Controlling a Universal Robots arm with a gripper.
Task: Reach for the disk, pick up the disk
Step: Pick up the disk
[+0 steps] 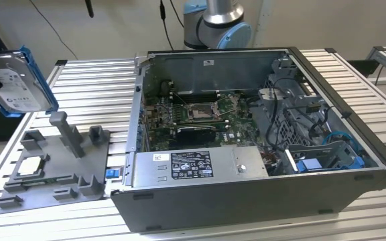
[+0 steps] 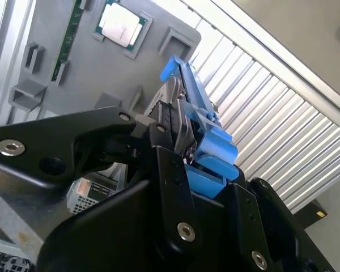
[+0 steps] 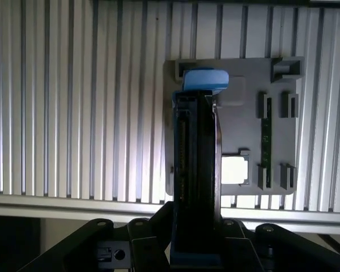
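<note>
Claw (image 2: 173, 139) clamped on hard drive (image 1: 18, 83), long axis near upright, above grey fixture tray (image 1: 52, 175) (the exterior view's left).

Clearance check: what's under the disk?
First wrist view: the grey tray on the slatted table, its chip showing past the disk. Tray directly beneath is covered.

An open computer case (image 1: 247, 206), motherboard (image 1: 200, 113) and grey power-supply box (image 1: 200, 168) exposed, sits mid-table on the slatted table (image 1: 92, 80), and beside it, by the table's edge, lies a grey holder tray (image 1: 66, 168) carrying a square silver chip (image 1: 32, 168).
</note>
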